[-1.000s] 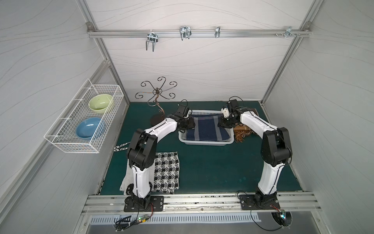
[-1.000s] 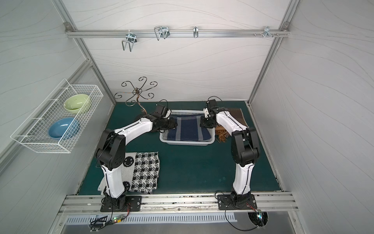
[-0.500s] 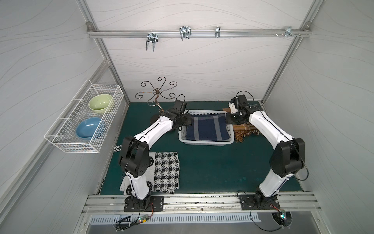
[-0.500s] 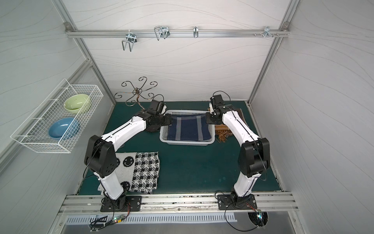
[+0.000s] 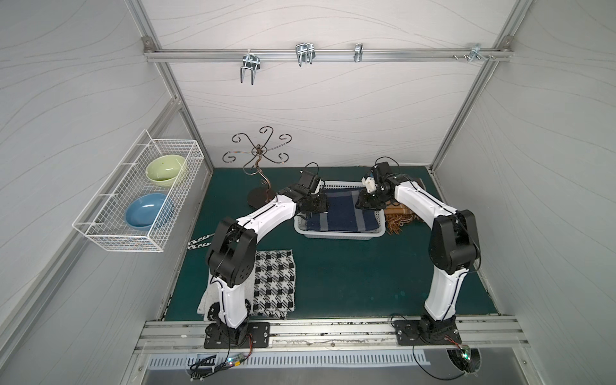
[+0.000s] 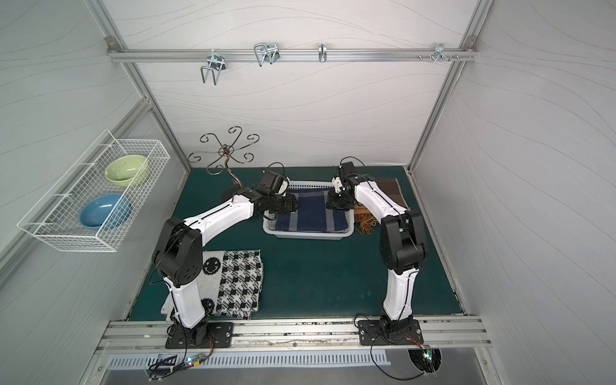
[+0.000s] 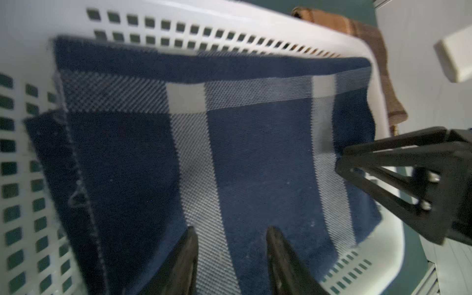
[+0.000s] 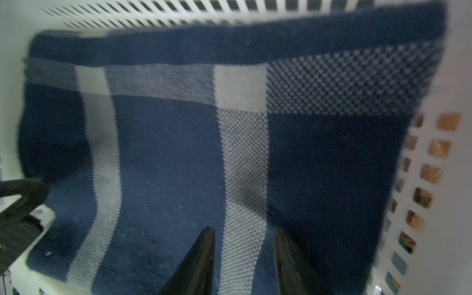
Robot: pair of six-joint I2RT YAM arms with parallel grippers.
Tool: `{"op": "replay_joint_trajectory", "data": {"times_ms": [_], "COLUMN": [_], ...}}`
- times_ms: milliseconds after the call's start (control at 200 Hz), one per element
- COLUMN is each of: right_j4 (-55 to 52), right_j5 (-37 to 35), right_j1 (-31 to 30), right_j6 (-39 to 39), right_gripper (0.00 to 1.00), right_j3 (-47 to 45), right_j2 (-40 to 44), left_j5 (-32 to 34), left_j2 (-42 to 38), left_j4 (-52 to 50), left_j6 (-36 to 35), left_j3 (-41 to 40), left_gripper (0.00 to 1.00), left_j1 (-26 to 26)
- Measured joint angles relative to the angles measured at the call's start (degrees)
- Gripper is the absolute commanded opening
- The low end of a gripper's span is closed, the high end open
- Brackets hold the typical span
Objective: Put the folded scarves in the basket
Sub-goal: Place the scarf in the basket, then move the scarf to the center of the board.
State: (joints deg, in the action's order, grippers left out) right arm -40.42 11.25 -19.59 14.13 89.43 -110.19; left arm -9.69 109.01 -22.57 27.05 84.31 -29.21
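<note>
The folded scarf [image 5: 343, 213] [image 6: 313, 213], navy with pale grey stripes, lies flat inside the white perforated basket [image 5: 336, 236] [image 6: 306, 235] at the back of the green mat. My left gripper [image 5: 321, 208] [image 6: 293, 206] hovers over the scarf's left end. It is open, and only scarf [image 7: 255, 153] shows between its fingers in the left wrist view [image 7: 231, 229]. My right gripper [image 5: 363, 205] [image 6: 331, 203] hovers over the right end, also open and empty [image 8: 245, 229] above the scarf [image 8: 166, 153]. One of the right gripper's fingers [image 7: 398, 173] shows in the left wrist view.
A brown fringed scarf [image 5: 400, 216] lies just right of the basket. A black-and-white houndstooth cloth [image 5: 275, 283] lies by the left arm's base. A metal hook stand [image 5: 261, 176] stands back left. A wire rack [image 5: 100, 230] with two bowls hangs on the left wall.
Half a second ago both arms reached out toward the basket's far corners. They have since drawn back in over the scarf's two ends. The scarf stays lying in the basket.
</note>
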Motion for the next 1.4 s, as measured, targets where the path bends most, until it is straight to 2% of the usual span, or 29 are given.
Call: {"op": "replay_joint_trajectory", "data": {"times_ms": [330,440,575,665,760,810,905,1041,1131,1266,1401], "right_j4": [0.0,-0.6,-1.0,-0.7,-0.2,0.4,2.8,8.4,14.6,24.3,30.3], "right_j5": [-0.9,-1.4,-2.0,-2.2,-1.9,-1.8,-2.2,-2.5,-3.0,-2.9,-3.0], "right_j1": [0.5,0.0,-2.0,-6.4,-13.8,-18.0,-26.8,-37.2,-41.9,-45.5,-47.5], "right_j6": [0.0,0.2,1.1,2.8,6.1,7.8,12.7,19.3,23.5,28.0,30.1], "right_gripper": [0.44,0.47,0.53,0.57,0.67,0.71,0.71,0.75,0.75,0.76,0.76], "right_j3": [-0.7,-2.0,-5.6,-11.1,-18.4,-22.3,-29.9,-38.0,-40.8,-41.6,-38.4], "right_j2": [1.8,6.9,17.9,27.7,36.7,39.6,42.6,41.7,38.2,29.2,19.6], "left_j5": [0.4,1.1,1.1,0.9,0.9,0.9,1.0,1.4,2.3,4.2,5.4], "left_j2": [-0.8,-5.0,-15.0,-23.0,-29.2,-31.3,-35.3,-41.6,-45.2,-46.5,-47.3], "left_j4": [-2.2,-4.5,-5.0,-5.0,-5.1,-5.5,-6.5,-7.7,-8.2,-9.4,-9.7], "left_j6": [0.0,0.0,0.2,0.6,1.3,1.6,2.5,4.6,5.6,6.0,6.1], "left_j3": [-1.9,-2.0,-4.8,-9.8,-16.0,-19.3,-26.1,-34.6,-37.8,-38.3,-39.5], "left_gripper": [0.47,0.47,0.48,0.48,0.47,0.47,0.47,0.47,0.46,0.46,0.46], "left_j1": [0.9,0.4,-0.1,-0.2,-0.2,-0.2,-0.3,-0.3,-0.3,-0.2,0.0]}}
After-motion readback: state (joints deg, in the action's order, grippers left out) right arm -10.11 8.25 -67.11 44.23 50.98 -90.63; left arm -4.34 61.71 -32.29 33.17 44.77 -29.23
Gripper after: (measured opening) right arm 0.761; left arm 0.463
